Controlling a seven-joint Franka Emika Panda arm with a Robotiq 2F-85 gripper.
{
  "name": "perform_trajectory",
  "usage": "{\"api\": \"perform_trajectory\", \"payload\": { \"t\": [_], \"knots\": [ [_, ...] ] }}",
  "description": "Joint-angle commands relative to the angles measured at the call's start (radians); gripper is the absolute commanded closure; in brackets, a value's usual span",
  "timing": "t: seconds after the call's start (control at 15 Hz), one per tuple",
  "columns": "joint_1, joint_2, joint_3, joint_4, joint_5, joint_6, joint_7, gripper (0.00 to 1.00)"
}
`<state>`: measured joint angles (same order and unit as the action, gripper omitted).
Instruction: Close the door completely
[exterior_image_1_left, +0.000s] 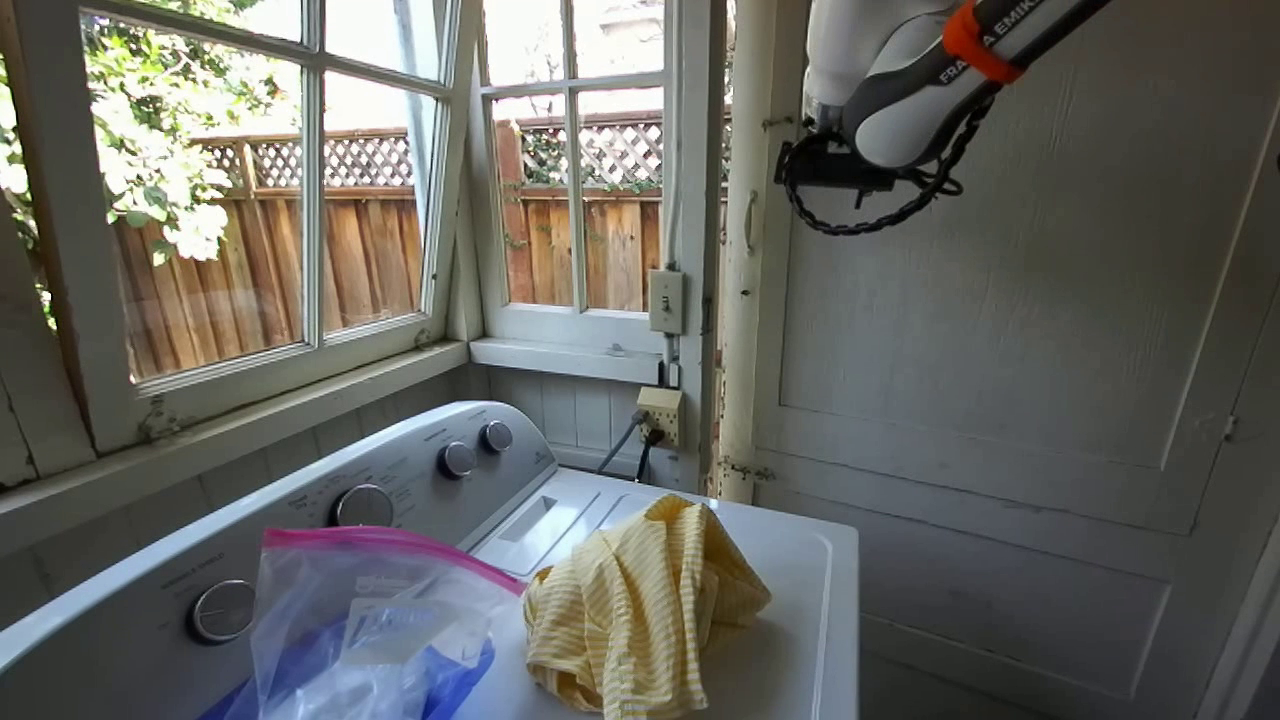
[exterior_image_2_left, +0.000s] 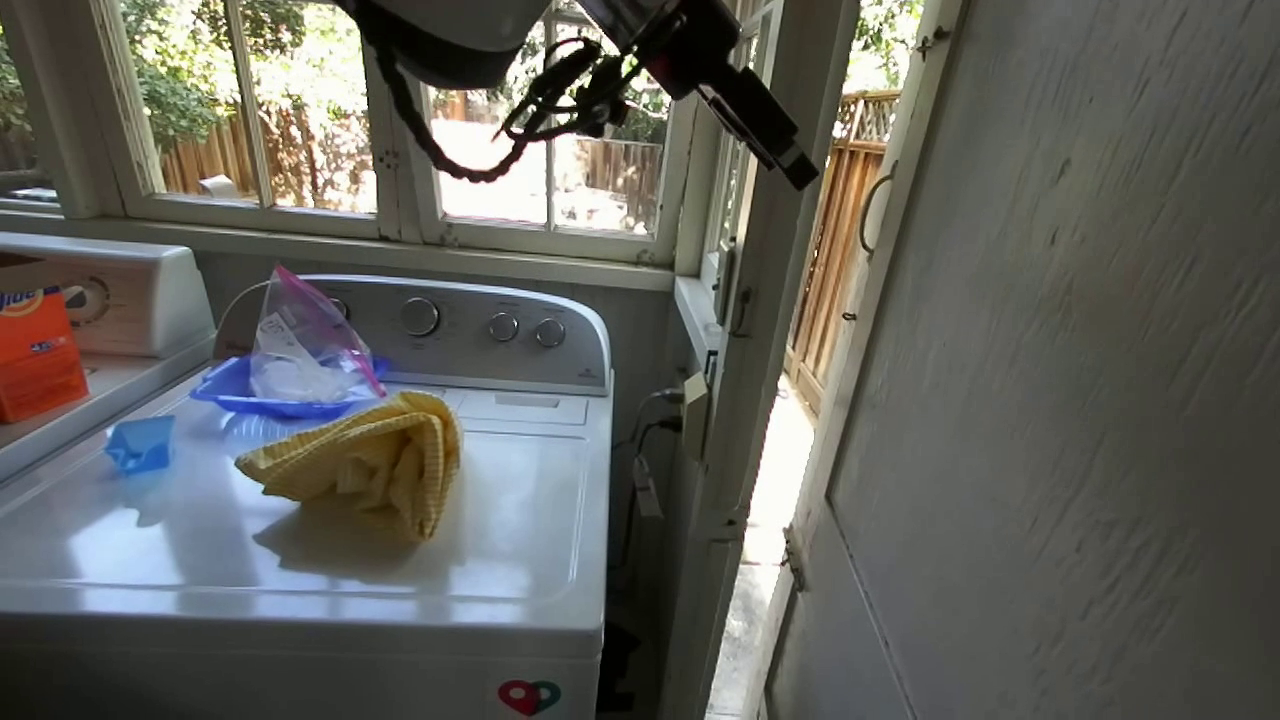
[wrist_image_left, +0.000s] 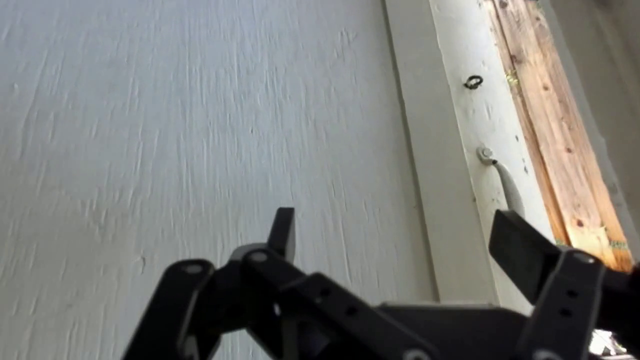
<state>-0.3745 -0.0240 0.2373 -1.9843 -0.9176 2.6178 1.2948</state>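
The door (exterior_image_1_left: 970, 330) is tall, off-white and panelled; it also shows in an exterior view (exterior_image_2_left: 1080, 400) and fills much of the wrist view (wrist_image_left: 225, 125). It stands ajar, with a gap to the door frame (exterior_image_2_left: 760, 330) through which a fence and sunlit ground show. A curved handle (exterior_image_2_left: 873, 215) is on its edge; in the wrist view the handle (wrist_image_left: 507, 182) is partly hidden behind a finger. My gripper (wrist_image_left: 395, 227) is open and empty, its fingers spread in front of the door near its handle edge. In an exterior view the gripper (exterior_image_2_left: 800, 165) hangs near the frame, apart from the handle.
A white machine (exterior_image_1_left: 800, 600) stands beside the doorway with a yellow striped cloth (exterior_image_1_left: 640, 610) and a plastic bag (exterior_image_1_left: 370, 600) on it. An outlet box (exterior_image_1_left: 661, 415) with cords is by the frame. An orange box (exterior_image_2_left: 40, 350) stands on another machine. Paned windows (exterior_image_2_left: 545, 235) line the wall.
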Motion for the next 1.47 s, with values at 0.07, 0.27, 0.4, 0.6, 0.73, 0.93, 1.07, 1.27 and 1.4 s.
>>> {"api": "perform_trajectory", "payload": {
  "t": [0.07, 0.27, 0.4, 0.6, 0.73, 0.93, 1.07, 1.27, 1.4],
  "knots": [
    [0.001, 0.073, 0.003, 0.076, -0.054, 0.0, 0.069, 0.0],
    [0.004, 0.125, 0.008, 0.129, -0.07, 0.0, 0.092, 0.0],
    [0.004, 0.128, 0.009, 0.135, -0.07, 0.0, 0.093, 0.0],
    [0.007, 0.174, 0.009, 0.184, -0.085, 0.013, 0.1, 0.0],
    [0.008, 0.21, 0.007, 0.227, -0.089, 0.015, 0.092, 0.0],
    [0.009, 0.264, 0.001, 0.294, -0.104, 0.011, 0.087, 0.0],
    [0.011, 0.301, 0.002, 0.337, -0.092, 0.022, 0.088, 0.0],
    [0.028, 0.363, -0.001, 0.413, -0.115, 0.019, 0.107, 0.0],
    [0.043, 0.402, -0.004, 0.466, -0.119, -0.004, 0.118, 0.0]
  ]
}}
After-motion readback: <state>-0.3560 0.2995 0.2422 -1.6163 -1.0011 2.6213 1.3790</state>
